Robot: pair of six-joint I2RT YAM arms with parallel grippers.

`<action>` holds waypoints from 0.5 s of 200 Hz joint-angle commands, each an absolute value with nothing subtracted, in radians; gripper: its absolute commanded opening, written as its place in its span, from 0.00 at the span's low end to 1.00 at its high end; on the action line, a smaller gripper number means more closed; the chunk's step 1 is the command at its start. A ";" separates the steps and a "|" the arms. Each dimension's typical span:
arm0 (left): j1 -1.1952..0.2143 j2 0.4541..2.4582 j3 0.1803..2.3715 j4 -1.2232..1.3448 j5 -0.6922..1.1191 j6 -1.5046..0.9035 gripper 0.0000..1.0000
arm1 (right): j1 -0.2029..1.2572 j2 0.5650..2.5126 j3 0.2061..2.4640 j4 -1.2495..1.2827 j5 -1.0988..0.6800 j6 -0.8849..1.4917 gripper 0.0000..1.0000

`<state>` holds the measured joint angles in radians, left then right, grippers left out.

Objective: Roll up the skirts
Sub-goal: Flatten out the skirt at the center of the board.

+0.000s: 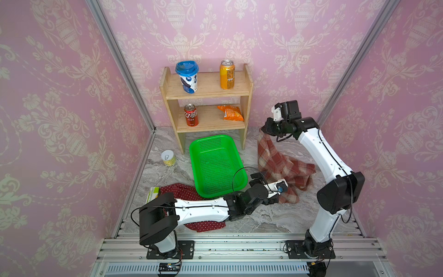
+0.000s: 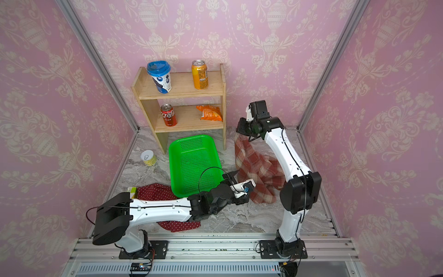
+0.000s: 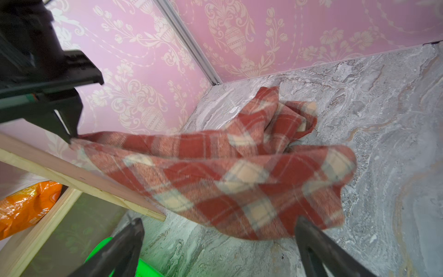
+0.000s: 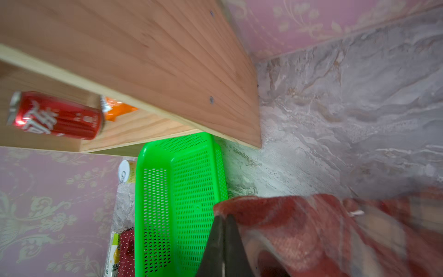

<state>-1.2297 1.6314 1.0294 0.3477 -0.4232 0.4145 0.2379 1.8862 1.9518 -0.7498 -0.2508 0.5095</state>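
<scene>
In both top views we see the right gripper (image 1: 263, 131) clamped on a corner of the plaid skirt (image 1: 280, 165), holding it up beside the shelf (image 1: 247, 115), with the lower folds on the table (image 1: 251, 215). The left gripper (image 1: 266, 188) sits between the green basket (image 1: 215, 163) and the plaid. The polka-dot skirt (image 1: 178, 190) lies under that arm. Only the left wrist shows us its fingers (image 3: 311, 242) spread wide and empty, with bare table beyond the cloth. The right wrist shows closed tips biting the hem, just beside the basket.
</scene>
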 commanded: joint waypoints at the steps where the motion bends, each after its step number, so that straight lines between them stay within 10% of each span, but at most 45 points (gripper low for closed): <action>1: -1.214 1.637 1.045 0.232 -0.331 0.325 0.99 | 0.205 1.907 2.061 -0.744 -0.267 0.525 0.00; 100: -1.174 1.933 1.414 -0.100 0.040 -0.063 0.92 | 0.038 1.921 1.935 -0.712 -0.306 0.476 0.00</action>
